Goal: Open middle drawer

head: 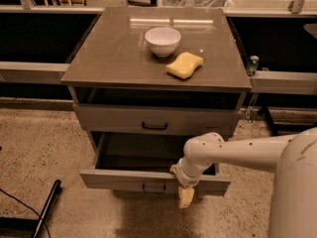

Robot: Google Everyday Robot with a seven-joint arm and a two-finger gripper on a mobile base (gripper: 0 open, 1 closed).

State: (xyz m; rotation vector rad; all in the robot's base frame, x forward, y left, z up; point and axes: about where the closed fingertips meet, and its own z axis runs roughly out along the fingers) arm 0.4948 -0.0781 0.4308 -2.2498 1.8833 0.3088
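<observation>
The middle drawer (124, 180) of the grey-beige cabinet is pulled out. Its dark inside shows, and its flat front carries a small dark pull handle (153, 187). The top drawer (154, 120) above it is closed. The lowest drawer is hidden under the open one. My gripper (186, 196) hangs at the end of the white arm (237, 150). It points down astride the open drawer's front, just right of the handle and apart from it.
A white bowl (162, 40) and a yellow sponge (184, 65) sit on the cabinet top (109, 58). A dark pole (47, 207) and a cable lie on the speckled floor at lower left. Low shelving runs along both sides behind the cabinet.
</observation>
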